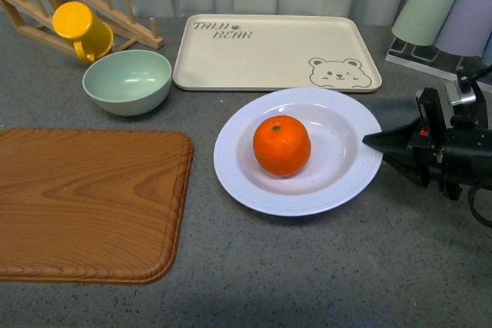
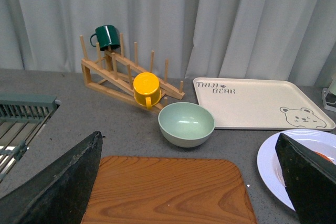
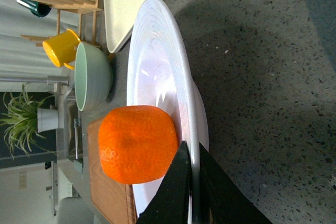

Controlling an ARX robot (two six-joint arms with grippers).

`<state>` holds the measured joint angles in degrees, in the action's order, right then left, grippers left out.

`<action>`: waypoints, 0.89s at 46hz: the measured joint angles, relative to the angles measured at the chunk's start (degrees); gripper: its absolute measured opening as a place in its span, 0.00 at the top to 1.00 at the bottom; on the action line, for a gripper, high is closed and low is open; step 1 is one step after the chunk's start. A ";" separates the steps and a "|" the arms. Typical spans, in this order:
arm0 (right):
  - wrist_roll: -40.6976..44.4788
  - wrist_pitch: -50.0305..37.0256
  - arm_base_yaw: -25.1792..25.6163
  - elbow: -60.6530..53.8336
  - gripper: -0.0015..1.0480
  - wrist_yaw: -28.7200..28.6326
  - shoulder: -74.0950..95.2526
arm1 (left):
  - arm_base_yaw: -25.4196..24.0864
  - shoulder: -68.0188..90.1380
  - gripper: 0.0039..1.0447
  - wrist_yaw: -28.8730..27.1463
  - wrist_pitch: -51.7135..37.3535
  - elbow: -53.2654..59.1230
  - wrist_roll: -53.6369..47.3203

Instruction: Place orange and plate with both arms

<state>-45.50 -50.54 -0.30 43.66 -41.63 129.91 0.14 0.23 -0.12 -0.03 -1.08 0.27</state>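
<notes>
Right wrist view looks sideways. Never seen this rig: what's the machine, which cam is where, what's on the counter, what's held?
A robot with two black arms, each ending in a two-finger gripper. The front view is from a camera on its body; the other two cameras ride on the wrists and tilt with them, hence the sideways picture. On the grey counter: an orange in a white plate, a mint bowl, a yellow mug on a wooden rack, a bear tray, a wooden board. The right gripper is shut on the plate's rim, a finger on each side, clearest in the right wrist view. The left gripper is open, holds nothing, and is outside the front view.
</notes>
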 joint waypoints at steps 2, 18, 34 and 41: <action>-0.37 -1.07 0.07 0.00 0.98 -0.44 0.13 | 0.00 0.00 0.06 0.00 0.00 0.00 0.00; -5.81 -10.23 0.70 -0.57 0.98 -3.32 3.43 | 0.00 0.00 0.06 0.00 0.00 0.00 0.00; -10.14 -18.67 1.29 -1.27 0.98 -4.87 4.72 | 0.00 0.00 0.06 0.00 0.00 0.00 0.00; -12.94 -23.10 1.33 -1.68 0.98 -6.10 5.57 | 0.00 0.00 0.06 0.02 0.00 0.00 0.00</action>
<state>-58.43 -73.65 1.04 41.98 -47.72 135.48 0.14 0.23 -0.10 -0.03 -1.08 0.27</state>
